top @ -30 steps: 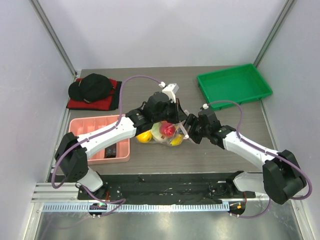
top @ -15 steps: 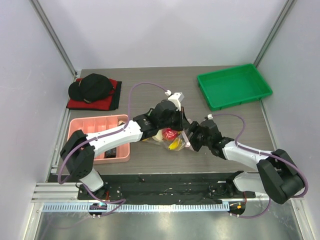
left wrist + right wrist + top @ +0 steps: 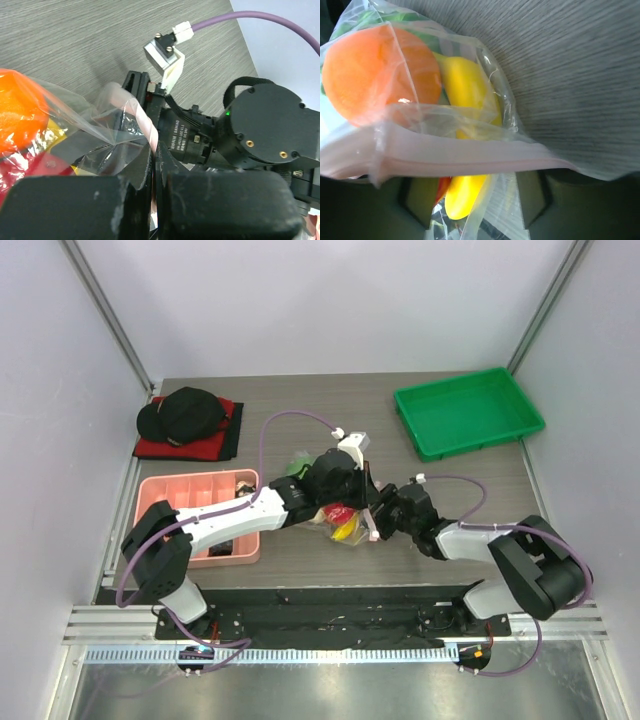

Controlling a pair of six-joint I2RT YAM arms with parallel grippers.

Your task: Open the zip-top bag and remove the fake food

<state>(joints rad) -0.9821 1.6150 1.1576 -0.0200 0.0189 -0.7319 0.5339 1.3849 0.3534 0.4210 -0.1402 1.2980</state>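
The zip-top bag (image 3: 343, 524) lies mid-table between my two grippers, clear with a pink zip strip (image 3: 144, 125). My left gripper (image 3: 154, 150) is shut on that strip, pinching it between the black pads; it sits just behind the bag (image 3: 352, 500). In the right wrist view the fake food shows through the plastic: an orange (image 3: 372, 70) and a yellow banana (image 3: 466, 90). My right gripper (image 3: 477, 192) stands open, its fingers (image 3: 535, 197) wide apart with the bag's pink lip and a yellow piece between them. It faces the bag from the right (image 3: 378, 520). A green leafy piece (image 3: 297, 461) lies behind the left arm.
A pink compartment tray (image 3: 170, 492) sits at the left under the left arm. A black cap on a red cloth (image 3: 185, 418) lies at the back left. A green tray (image 3: 468, 412) stands at the back right.
The left gripper has carried the bag's lip a little right and nearer. The right arm has folded lower with its gripper pressed to the bag's mouth. A yellow-orange fruit in the left end of the bag is now hidden.
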